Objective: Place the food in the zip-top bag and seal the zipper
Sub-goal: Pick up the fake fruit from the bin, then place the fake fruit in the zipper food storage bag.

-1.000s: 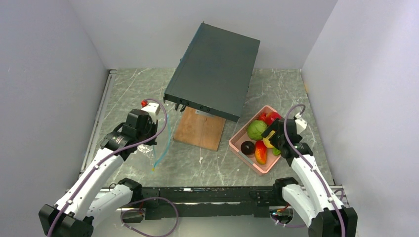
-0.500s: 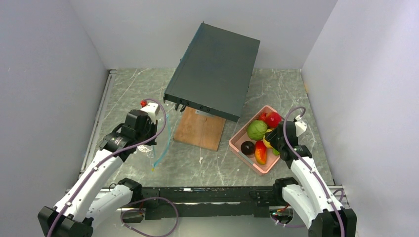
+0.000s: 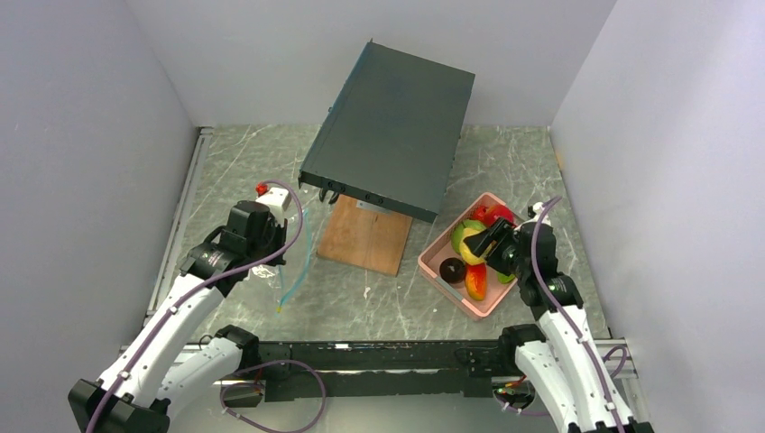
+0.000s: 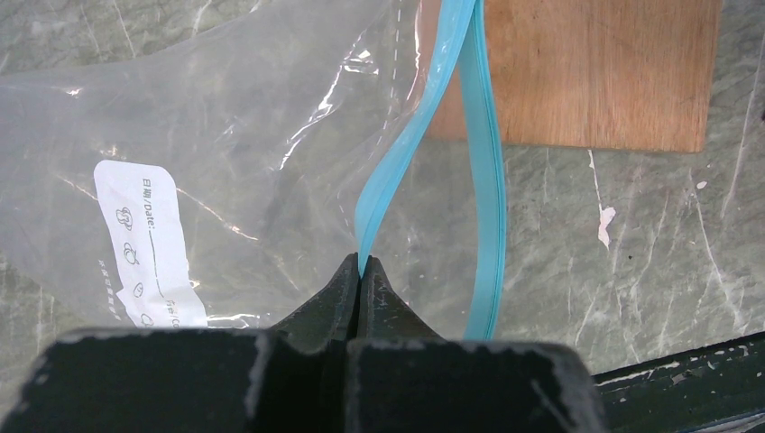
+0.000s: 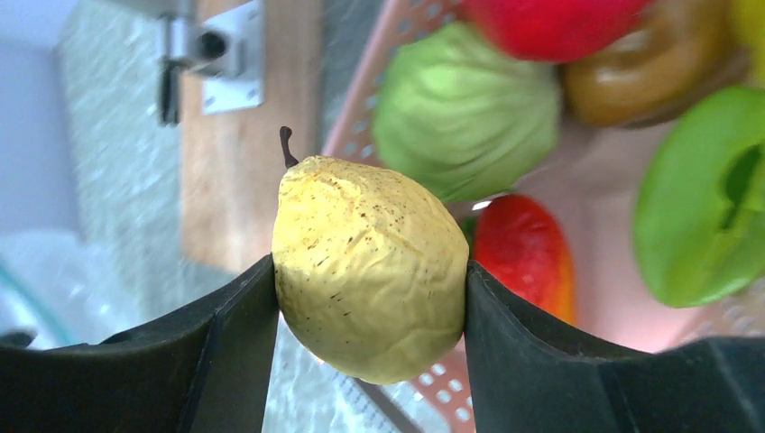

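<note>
Across the grey-green marbled counter, veined in white and boxed by plain pale walls on three sides, I see two clusters of things. At the far middle a dark, flat metal slab tilts up over a smooth wooden board; what props it is hidden from me.

Near the left edge, the left jaws are clenched on the zipper, pinching one of its two teal strips. The other strip curves apart from it, so the mouth gapes. The bag is clear, crinkly film held up over the counter, its white label partly cut off by the jaws' housing, the print too small for me to read.

Toward the right edge sits the pink perforated tray. The right jaws grasp a yellow pear, matte, speckled and wrinkled, with a dark stem, squeezed from both sides and held over the tray. Below it lie a ribbed green cabbage, a glossy red-orange piece, a green piece cut off at the frame, and a dark round one. Those behind are blurred.
</note>
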Robot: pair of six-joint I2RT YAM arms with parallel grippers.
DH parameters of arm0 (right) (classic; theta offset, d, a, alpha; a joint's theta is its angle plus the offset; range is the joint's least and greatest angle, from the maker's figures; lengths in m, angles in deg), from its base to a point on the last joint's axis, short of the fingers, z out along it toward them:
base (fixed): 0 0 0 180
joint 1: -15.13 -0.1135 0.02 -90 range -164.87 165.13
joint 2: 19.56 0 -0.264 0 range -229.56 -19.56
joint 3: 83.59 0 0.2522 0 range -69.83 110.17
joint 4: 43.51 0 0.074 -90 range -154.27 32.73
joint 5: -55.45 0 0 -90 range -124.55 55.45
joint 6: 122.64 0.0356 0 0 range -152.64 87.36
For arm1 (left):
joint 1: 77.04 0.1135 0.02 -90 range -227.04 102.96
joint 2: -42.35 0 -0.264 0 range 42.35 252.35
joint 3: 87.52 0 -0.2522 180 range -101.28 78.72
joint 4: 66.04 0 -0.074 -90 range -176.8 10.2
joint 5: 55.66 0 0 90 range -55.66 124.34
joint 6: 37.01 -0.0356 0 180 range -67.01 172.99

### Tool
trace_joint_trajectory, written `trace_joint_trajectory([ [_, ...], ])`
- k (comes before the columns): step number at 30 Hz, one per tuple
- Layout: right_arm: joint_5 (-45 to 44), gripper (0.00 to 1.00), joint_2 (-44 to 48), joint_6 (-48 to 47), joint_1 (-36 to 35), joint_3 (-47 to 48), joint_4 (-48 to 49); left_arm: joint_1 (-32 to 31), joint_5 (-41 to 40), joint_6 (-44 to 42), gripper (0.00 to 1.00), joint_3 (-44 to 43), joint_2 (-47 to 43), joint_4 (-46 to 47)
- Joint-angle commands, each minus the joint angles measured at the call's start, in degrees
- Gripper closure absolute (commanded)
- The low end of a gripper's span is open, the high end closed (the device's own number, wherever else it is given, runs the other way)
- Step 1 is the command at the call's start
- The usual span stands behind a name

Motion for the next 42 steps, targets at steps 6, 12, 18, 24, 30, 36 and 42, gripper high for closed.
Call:
trace_joint_trajectory([
  [6,29.96,1.0,9.37,-1.9,-4.66,-4.07,10.78,-0.02,0.91,-0.76,1.0,0.2,-1.33,1.86],
  [12,18.06,1.0,13.52,0.97,-27.42,-8.88,16.54,-0.02,0.83,-0.74,1.0,0.09,-0.84,1.72],
  [18,-7.51,1.0,3.02,-3.6,-56.98,-4.79,24.04,-0.02,0.28,-0.63,1.0,0.07,-0.96,1.54],
  [24,-29.49,1.0,-23.66,-15.22,-78.29,12.44,31.23,-0.02,2.82,0.11,1.0,-0.14,-1.81,1.21],
  [30,-36.85,1.0,-37.42,-15.21,-79.59,24.08,35.3,-2.97,2.25,3.68,1.0,-0.04,-7.47,-0.96],
  [36,-44.18,1.0,-42.02,-14.16,-79.04,25.26,44.16,-3.01,8.91,2.62,1.0,1.92,-10.05,1.87],
  [42,-46.58,1.0,-45.22,-8.28,-77.14,24.5,55.19,-2.97,10.22,2.57,1.0,3.33,-12.35,3.69],
])
